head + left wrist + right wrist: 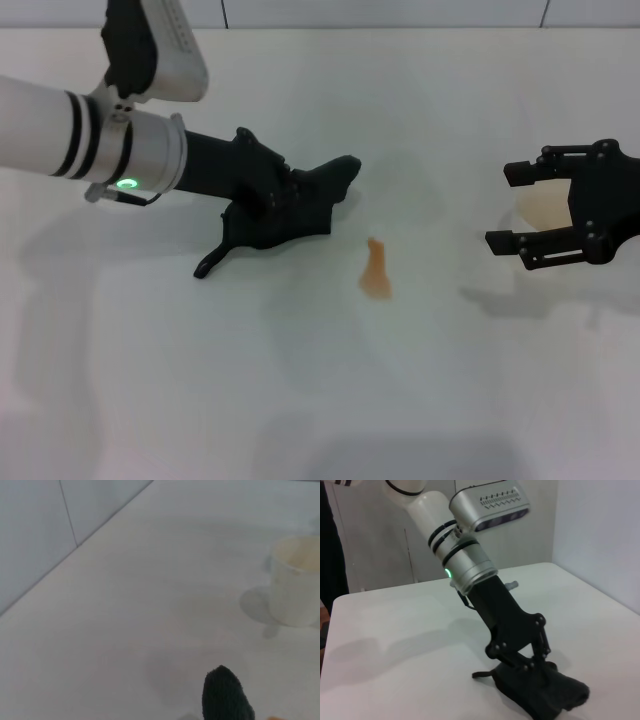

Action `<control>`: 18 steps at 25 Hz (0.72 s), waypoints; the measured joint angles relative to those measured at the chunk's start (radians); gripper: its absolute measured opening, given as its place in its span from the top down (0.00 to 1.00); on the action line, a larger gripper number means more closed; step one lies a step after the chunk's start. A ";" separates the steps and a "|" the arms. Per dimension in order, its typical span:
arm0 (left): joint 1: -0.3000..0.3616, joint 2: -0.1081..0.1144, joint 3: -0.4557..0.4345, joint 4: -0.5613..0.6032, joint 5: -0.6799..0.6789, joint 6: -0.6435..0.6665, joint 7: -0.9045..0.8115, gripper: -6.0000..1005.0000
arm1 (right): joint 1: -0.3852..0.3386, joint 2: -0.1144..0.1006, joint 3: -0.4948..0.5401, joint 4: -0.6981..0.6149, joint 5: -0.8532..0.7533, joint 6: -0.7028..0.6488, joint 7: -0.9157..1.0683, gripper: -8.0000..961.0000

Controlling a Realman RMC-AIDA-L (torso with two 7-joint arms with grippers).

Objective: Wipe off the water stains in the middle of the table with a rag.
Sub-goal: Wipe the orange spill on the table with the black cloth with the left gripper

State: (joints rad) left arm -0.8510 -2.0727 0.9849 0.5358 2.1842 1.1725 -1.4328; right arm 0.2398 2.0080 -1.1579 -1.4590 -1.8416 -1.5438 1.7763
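Wiping not yet done: left pincer (285, 205) clenched on the rag (300, 215), pressed to the tabletop (320, 400) just beside the intact water stains (376, 272); right pincer (525, 208) idle, released, well apart.

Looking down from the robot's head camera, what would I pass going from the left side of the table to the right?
Left arm's tool pressed down on the dark rag → orange water stains → paper cup, with the right arm's open tool above it, all on the white table.
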 joint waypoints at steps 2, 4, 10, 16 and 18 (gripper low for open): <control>-0.013 -0.002 0.000 -0.016 -0.003 -0.024 0.013 0.91 | 0.001 0.000 0.001 -0.001 0.000 0.000 0.000 0.16; -0.026 -0.004 0.000 -0.032 -0.006 -0.044 0.025 0.91 | 0.002 0.000 0.001 -0.004 0.000 -0.001 0.000 0.16; -0.063 -0.008 0.013 -0.105 -0.065 -0.084 0.083 0.91 | -0.001 0.000 0.001 -0.012 0.001 -0.004 0.001 0.16; -0.062 -0.013 0.187 -0.138 -0.223 -0.145 0.116 0.91 | 0.002 0.000 0.001 -0.017 0.001 -0.005 0.002 0.16; -0.053 -0.014 0.257 -0.142 -0.277 -0.164 0.117 0.91 | 0.001 0.000 0.000 -0.020 0.001 -0.005 0.003 0.16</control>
State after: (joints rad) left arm -0.9038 -2.0863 1.2414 0.3939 1.9067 1.0081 -1.3155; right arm 0.2408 2.0080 -1.1581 -1.4792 -1.8406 -1.5493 1.7792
